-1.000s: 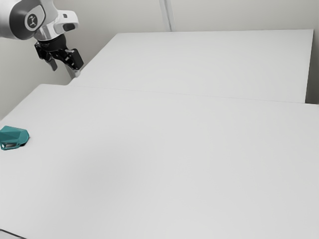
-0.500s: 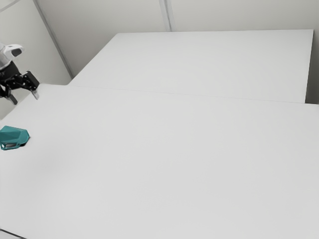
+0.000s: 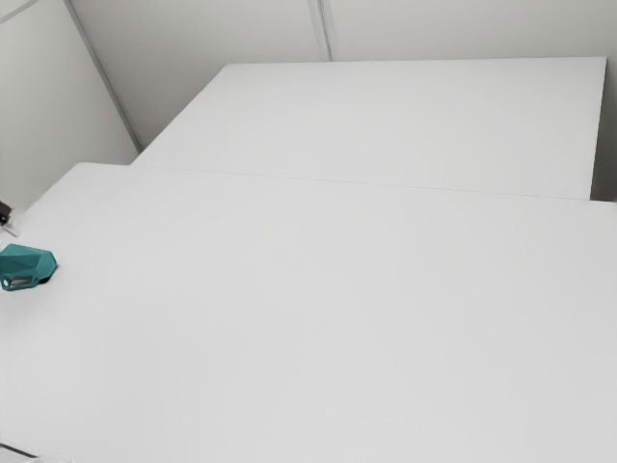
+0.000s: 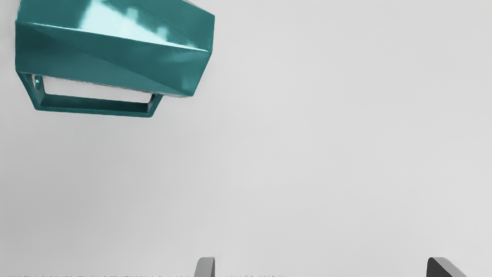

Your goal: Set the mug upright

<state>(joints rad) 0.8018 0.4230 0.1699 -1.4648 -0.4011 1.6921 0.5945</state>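
Mug [image 3: 29, 260] lies on its side on the counter [image 3: 337, 309], left edge of the exterior frame; our jaws stand apart, empty. Lowering them off-centre could strike the handle [image 4: 94, 106] and roll the body

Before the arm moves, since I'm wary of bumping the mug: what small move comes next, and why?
Probably ease the claw sideways toward the mug, without descending further yet. The mug lies on its side on the table, outside the gap between the claw's parted fingers.
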